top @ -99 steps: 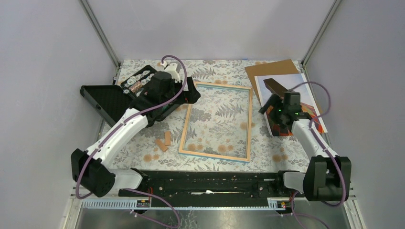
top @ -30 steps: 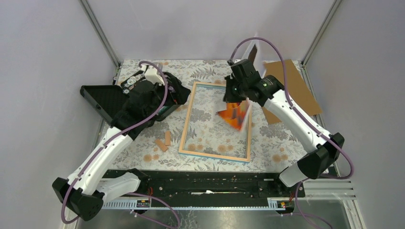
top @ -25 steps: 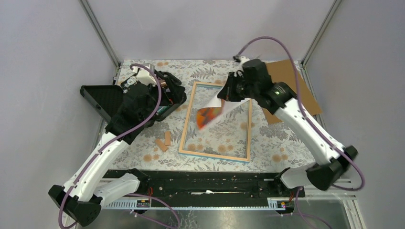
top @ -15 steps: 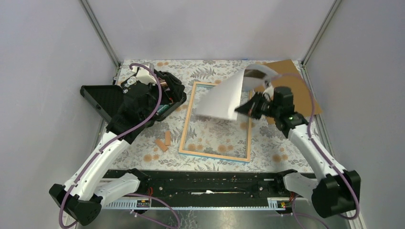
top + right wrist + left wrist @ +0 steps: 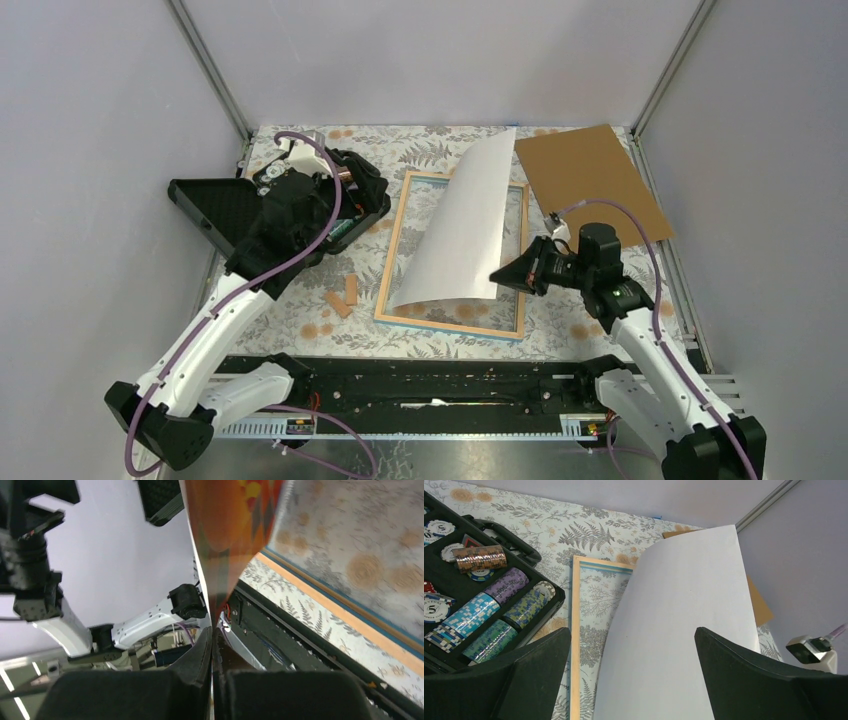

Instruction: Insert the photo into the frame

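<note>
Now that the right arm (image 5: 640,320) has swung the photo (image 5: 462,225) over, it hangs white back up, curling above the frame (image 5: 452,326), one near corner pinched in the right jaws. The left jaws gape empty over the black case (image 5: 212,210). Laying it flat looks next.

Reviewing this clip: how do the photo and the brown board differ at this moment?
The photo is lifted, pinched at its edge by the right gripper, and curves over the frame; the board lies flat on the table beside it. The photo shows its white back upward; the board is plain brown. Both are thin rectangular sheets.
</note>
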Available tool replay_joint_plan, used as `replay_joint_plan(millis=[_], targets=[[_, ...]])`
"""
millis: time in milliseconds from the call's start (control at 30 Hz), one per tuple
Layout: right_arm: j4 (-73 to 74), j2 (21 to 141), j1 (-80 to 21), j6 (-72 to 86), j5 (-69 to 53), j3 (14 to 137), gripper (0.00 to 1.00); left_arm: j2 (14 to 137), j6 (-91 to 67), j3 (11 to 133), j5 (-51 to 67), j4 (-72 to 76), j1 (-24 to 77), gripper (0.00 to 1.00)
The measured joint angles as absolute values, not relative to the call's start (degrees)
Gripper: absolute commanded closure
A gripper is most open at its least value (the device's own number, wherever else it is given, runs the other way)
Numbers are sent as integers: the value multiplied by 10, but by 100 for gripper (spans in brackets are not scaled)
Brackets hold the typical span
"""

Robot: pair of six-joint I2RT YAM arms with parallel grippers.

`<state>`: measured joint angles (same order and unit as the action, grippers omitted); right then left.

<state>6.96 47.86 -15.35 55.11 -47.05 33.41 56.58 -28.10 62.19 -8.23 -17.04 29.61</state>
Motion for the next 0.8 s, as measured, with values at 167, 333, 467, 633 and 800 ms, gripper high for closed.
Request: replay_joint_plan(millis=[167,333,467,633,800], targets=[[145,451,-95,564,-452,302,100,570,-281,622,-83,-170,296,1],[296,443,-36,495,-407,324,100,572,-281,622,-83,-170,296,1],[422,456,-34,417,-345,389,100,573,-281,622,-82,-170,296,1],[510,500,-33,331,-333,406,100,577,-281,622,-80,-171,296,1],[581,515,-33,288,-317,411,100,583,-281,622,-79,-170,296,1]])
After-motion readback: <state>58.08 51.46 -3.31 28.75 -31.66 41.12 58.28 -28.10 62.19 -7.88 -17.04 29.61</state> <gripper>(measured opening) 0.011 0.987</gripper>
